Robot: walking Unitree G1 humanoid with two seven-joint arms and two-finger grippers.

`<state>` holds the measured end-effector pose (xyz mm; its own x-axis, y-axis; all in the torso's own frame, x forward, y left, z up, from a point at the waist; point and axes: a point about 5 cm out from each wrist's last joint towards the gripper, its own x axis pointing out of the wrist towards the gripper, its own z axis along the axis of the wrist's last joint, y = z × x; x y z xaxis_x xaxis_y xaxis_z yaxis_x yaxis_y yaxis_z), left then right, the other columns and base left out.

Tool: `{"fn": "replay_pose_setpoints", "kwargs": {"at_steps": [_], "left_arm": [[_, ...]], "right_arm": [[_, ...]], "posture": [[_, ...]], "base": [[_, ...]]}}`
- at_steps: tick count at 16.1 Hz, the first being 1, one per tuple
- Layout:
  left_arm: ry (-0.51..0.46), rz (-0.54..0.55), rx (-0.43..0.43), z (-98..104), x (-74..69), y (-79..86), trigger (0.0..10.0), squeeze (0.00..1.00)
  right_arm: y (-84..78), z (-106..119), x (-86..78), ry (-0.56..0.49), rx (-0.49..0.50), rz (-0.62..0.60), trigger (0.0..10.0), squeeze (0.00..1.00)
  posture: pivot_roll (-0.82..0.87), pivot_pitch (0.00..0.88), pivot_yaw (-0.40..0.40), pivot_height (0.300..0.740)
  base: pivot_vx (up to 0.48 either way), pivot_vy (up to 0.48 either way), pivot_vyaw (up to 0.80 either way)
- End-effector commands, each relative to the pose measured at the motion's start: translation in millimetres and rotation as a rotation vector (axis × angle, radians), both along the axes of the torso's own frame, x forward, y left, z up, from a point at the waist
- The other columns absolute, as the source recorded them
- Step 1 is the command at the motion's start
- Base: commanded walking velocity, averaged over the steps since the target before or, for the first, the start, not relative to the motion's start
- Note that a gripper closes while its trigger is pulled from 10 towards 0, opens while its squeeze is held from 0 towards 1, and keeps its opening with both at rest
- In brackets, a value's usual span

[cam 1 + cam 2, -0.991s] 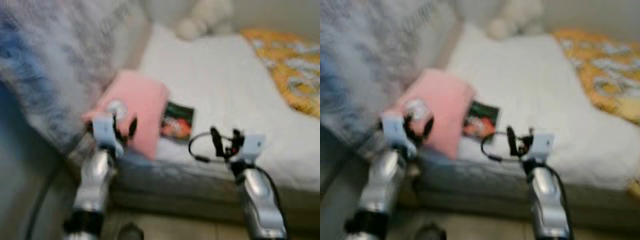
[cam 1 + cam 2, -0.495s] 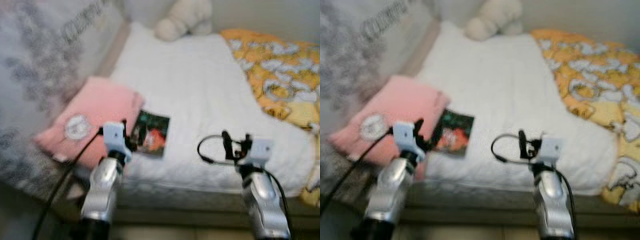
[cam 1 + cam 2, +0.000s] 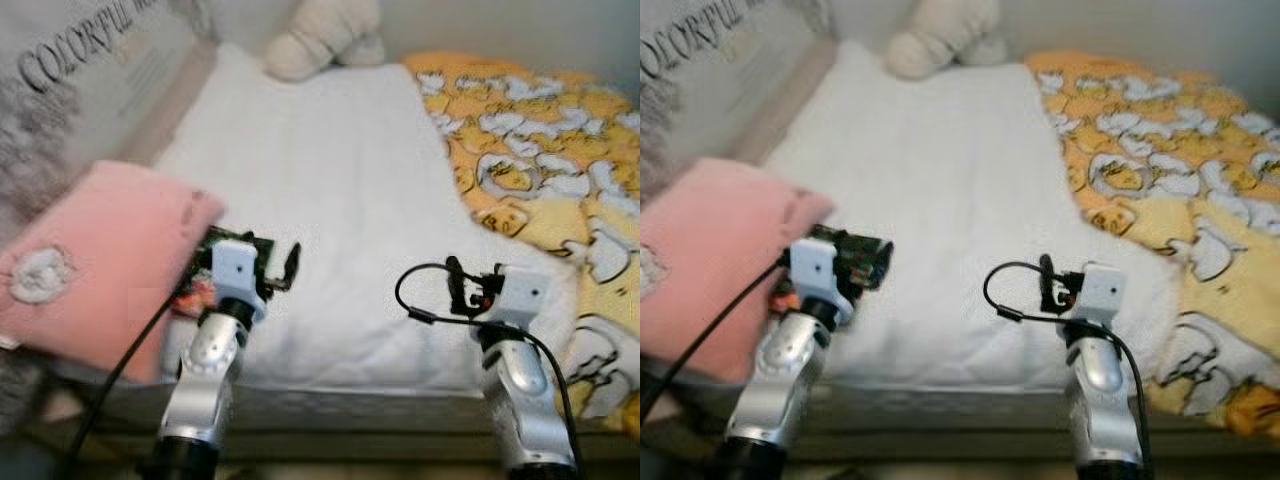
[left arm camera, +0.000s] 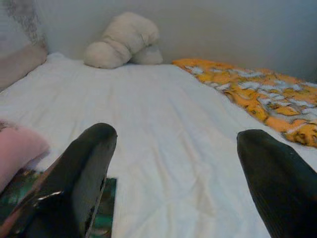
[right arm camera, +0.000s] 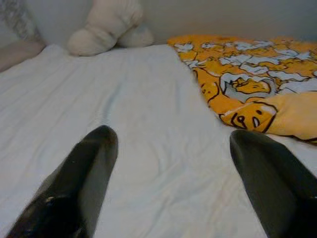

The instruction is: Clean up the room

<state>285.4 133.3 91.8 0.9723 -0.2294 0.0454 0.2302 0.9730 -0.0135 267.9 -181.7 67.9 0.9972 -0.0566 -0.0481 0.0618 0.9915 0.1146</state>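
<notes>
Two grippers, left (image 4: 173, 173) and right (image 5: 171, 171), hover over the white bed (image 3: 330, 190), fingers spread wide, holding nothing. A dark booklet (image 4: 101, 213) lies flat at the mattress's near edge, touching the pink pillow (image 3: 100, 250), just below the left gripper. Left arm is clearly nearer; long axis unclear.

Before us we see a bed (image 3: 330, 180) under a white sheet, with a pink pillow (image 3: 95, 250) at its left edge, a dark book (image 4: 106, 208) just beside that pillow, a cream plush toy (image 3: 320, 40) at its far end, and a yellow patterned blanket (image 3: 540, 150) along its right side.
</notes>
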Motion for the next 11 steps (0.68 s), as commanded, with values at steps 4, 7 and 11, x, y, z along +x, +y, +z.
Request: {"fn": "replay_pose_setpoints", "kwargs": {"at_steps": [4,7,11], "left_arm": [[0.015,0.037,-0.002,-2,0.6,5.1,10.0,1.0],[0.019,0.031,0.01,-3,1.3,3.9,10.0,1.0],[0.061,0.005,0.04,-10,6.9,3.0,10.0,1.0]], "right_arm": [[4.7,-5,2.2,0.02,-0.01,0.043,10.0,1.0],[5.9,-5,2.1,0.02,-0.007,0.055,10.0,1.0],[8.4,0,1.5,-0.009,-0.02,0.072,10.0,1.0]], "posture": [[0.07,0.0,-0.042,0.74],[0.06,0.0,-0.038,0.74],[0.04,0.0,-0.035,0.74]], "base": [[0.0,-0.457,0.0],[0.0,-0.44,0.0],[0.192,-0.405,0.0]]}}
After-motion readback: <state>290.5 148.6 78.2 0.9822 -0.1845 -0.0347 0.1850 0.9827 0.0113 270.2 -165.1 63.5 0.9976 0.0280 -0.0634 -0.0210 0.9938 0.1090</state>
